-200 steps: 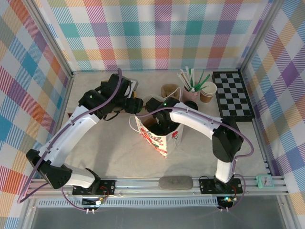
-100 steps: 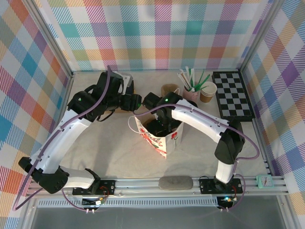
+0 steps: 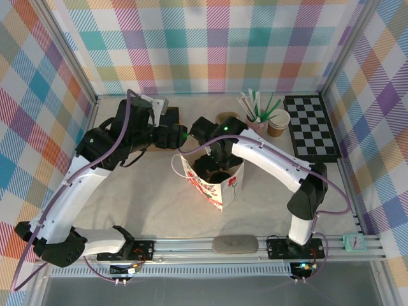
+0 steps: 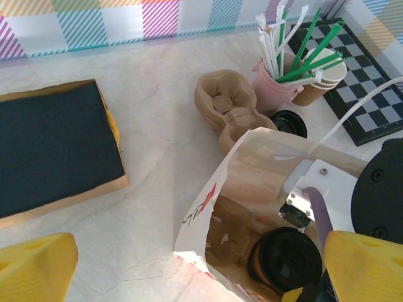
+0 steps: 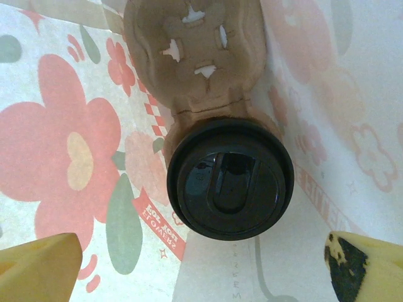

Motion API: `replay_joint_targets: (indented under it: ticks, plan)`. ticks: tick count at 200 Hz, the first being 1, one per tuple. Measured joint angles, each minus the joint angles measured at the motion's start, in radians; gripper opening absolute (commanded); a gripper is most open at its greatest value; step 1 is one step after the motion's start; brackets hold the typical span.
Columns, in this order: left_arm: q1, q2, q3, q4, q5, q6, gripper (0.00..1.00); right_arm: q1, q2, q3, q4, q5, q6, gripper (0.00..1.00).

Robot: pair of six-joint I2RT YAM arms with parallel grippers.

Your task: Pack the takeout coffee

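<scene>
Two arms work over a pale table (image 3: 159, 210) walled in bright plaid; between them stands an open paper bag (image 3: 213, 188) printed with red flowers, its mouth gaping upward. The right arm reaches down into that mouth, while the left gripper (image 4: 200, 270) hovers at the bag's far left rim, its yellow fingers spread wide and holding nothing. Inside, a moulded pulp carrier (image 5: 189, 56) lies on the bag's floor; the takeout coffee (image 5: 230, 185) sits upright in it, black lid on. The right gripper (image 5: 201, 270) hangs directly above the cup with its fingers fully apart, clear of the lid on both sides and gripping nothing.

The cup looks placed, so the step in hand appears to be getting the right arm out cleanly. A straight lift is the safe line, fingers kept wide so neither pad clips the lid; the thin walls and white handle sit close to the arm and could snag and tip the bag. The left claw, close to the rim, could steady it.

A red ribbon in the floral print carries white lettering, seen inverted and too soft to read; the lid shows no legible mark.
</scene>
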Motion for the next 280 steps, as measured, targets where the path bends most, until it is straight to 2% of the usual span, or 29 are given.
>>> replay_joint_targets:
  ticks: [143,238,280]
  plan:
    - [0.000,-0.041,0.015,0.022,-0.016,-0.023,1.00,0.017,-0.005,0.143,-0.120,0.014,-0.014,0.99]
    - [0.000,-0.082,0.015,0.025,-0.012,-0.023,1.00,0.020,-0.027,0.351,-0.193,0.015,-0.052,0.99]
    - [0.000,-0.089,0.005,0.042,-0.004,-0.039,1.00,0.020,-0.073,0.359,-0.201,0.026,-0.073,0.99]
